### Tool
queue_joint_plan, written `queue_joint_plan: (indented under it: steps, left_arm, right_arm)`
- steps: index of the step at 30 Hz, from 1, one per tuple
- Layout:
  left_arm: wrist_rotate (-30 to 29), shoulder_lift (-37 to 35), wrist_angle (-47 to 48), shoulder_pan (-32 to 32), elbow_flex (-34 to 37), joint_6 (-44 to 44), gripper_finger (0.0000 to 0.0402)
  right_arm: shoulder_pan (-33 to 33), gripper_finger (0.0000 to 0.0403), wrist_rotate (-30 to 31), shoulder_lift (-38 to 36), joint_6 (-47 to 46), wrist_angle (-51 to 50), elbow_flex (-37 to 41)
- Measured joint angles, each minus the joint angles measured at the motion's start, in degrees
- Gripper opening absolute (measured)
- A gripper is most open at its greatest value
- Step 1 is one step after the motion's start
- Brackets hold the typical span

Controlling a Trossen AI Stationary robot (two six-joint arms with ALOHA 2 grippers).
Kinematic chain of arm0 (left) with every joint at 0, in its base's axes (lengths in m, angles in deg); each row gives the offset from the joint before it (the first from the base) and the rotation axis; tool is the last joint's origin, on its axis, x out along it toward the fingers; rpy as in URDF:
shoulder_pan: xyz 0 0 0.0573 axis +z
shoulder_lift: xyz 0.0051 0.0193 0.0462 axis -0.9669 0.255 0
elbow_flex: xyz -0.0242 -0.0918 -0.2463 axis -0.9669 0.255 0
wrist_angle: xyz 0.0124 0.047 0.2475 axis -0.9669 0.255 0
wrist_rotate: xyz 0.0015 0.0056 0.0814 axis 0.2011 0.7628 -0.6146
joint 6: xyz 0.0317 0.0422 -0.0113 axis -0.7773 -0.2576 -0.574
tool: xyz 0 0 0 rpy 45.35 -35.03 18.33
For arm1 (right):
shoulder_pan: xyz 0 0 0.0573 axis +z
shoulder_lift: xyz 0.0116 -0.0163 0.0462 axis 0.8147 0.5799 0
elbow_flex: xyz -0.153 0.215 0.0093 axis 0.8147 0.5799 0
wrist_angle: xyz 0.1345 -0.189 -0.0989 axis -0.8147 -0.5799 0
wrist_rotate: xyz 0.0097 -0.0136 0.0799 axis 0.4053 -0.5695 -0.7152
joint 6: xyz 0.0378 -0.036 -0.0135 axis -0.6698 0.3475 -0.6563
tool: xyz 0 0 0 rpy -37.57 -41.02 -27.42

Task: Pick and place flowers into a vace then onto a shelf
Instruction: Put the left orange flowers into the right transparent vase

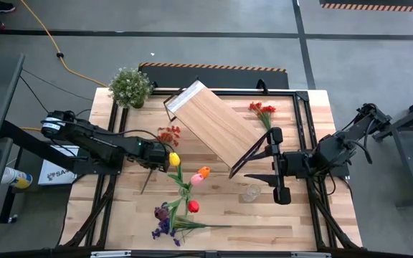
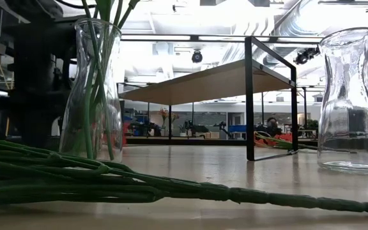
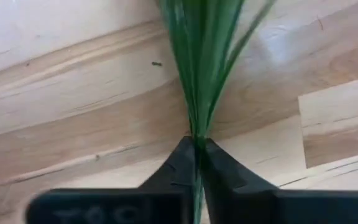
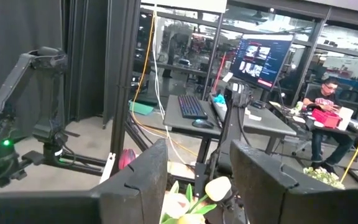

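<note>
Green stems (image 3: 197,68) are pinched between the closed fingers (image 3: 219,177) of the left gripper (image 1: 165,160), low over the table (image 1: 292,215) beside a yellow flower (image 1: 174,159). A slip is likely if the thin stems slide out or bend during lifting. Other flowers (image 1: 181,211) lie loose nearby and could be dragged along. The right gripper (image 1: 279,165) is held by the shelf (image 1: 214,122) with fingers apart, gripping nothing visible; the empty vase (image 1: 250,193) near it could be knocked over.

Stems (image 2: 94,83) in left vase (image 2: 93,137)
</note>
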Motion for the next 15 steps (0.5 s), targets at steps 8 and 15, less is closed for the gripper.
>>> queue_joint_plan:
  steps: [8, 15]
  left_arm:
    - [0.03, -1.53, 2.52, 0.0, 0.06, 3.82, 0.0035]
    - [0.93, -4.9, 8.71, 0.0, 0.72, 6.96, 0.0035]
  right_arm:
    - [0.0, 0.0165, -0.48, 0.0, -0.67, -0.03, 0.0]
    - [0.0, 0.0165, -2.14, 0.0, -1.57, -0.46, 0.0]
